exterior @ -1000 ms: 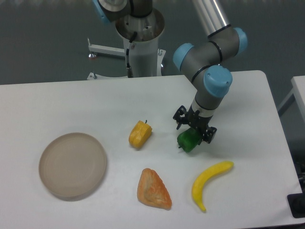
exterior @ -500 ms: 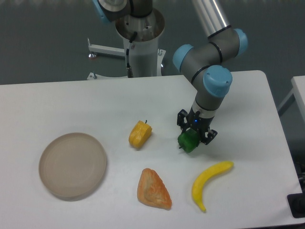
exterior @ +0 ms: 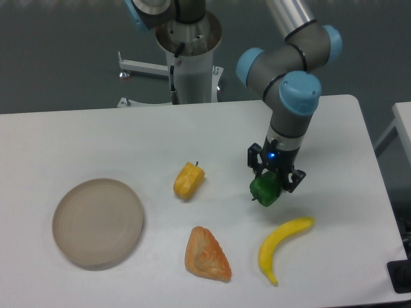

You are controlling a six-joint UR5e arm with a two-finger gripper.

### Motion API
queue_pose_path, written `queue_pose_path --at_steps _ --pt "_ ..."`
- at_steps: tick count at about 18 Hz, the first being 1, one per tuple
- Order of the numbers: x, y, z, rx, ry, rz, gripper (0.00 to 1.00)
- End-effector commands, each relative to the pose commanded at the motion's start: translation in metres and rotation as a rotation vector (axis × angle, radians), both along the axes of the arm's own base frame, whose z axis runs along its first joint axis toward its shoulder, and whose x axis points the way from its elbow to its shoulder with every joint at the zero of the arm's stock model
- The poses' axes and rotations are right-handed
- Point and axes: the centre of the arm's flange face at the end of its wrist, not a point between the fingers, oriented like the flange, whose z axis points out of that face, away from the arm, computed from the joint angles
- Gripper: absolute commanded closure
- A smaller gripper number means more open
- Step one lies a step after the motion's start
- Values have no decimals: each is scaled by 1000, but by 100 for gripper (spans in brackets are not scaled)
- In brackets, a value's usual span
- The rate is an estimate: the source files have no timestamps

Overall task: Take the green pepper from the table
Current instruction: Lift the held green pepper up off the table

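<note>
— Green, glossy and lumpy: is that the green pepper (exterior: 265, 190) between the black fingers?

— Yes. The gripper (exterior: 275, 186) has its two fingers closed against the pepper's sides, so the pepper sits clamped between them, right under the arm's (exterior: 290, 96) grey and blue wrist. A small blue light shows on the gripper body just above it.

— Is the pepper resting on the table (exterior: 77, 141) or off it?

— Off it. It sits over the white tabletop right of centre, with only a faint shadow beneath.

— What lies around it?

— A yellow banana (exterior: 281, 246) is near it, below and slightly to the right in the view, not touching. A yellow pepper (exterior: 188, 180) lies to the left, well apart. An orange-brown wedge that looks like a pastry (exterior: 206, 255) lies lower left of the green one. A round beige plate (exterior: 97, 222) is far over on the left side of the table.

— And behind?

— The arm's pale base column (exterior: 191, 61) stands at the far edge of the table.
</note>
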Motion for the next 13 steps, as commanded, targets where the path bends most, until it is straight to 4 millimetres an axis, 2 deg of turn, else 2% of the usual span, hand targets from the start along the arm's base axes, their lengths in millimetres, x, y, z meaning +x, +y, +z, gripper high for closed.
queue_pose_path --at_steps 3,6,13 --pt "-9 1 28 -33 60 -30 71" --pt "-16 2 46 -40 77 -79 71" --pt "-18 1 51 -69 108 -115 71"
